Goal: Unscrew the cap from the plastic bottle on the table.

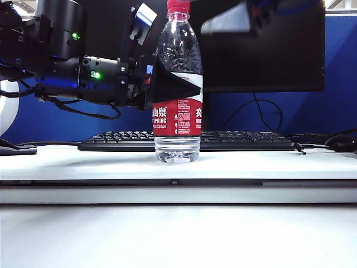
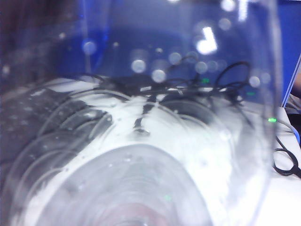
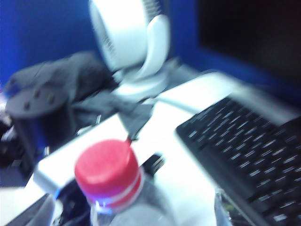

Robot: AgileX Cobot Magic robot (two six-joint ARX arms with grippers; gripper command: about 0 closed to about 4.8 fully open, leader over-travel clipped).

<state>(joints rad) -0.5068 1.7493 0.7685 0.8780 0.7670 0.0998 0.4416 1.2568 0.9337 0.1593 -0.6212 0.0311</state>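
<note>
The plastic bottle (image 1: 177, 95) stands upright on the table (image 1: 67, 162), and its left flank is taken: the left gripper (image 1: 167, 84) clamps the body at mid-height, arm stretching away leftward. Just behind the bottle lies a keyboard (image 1: 245, 140), with a dark monitor (image 1: 268, 50) above it. The right gripper (image 1: 234, 19) hangs blurred up and right of the cap (image 1: 178, 6) (jaws open). The bottle's right side stands free; a left gripper finger crosses its front.

keyboard (image 1: 223, 140): black, behind | monitor (image 1: 262, 50): dark | fan (image 3: 131, 42): white
</note>
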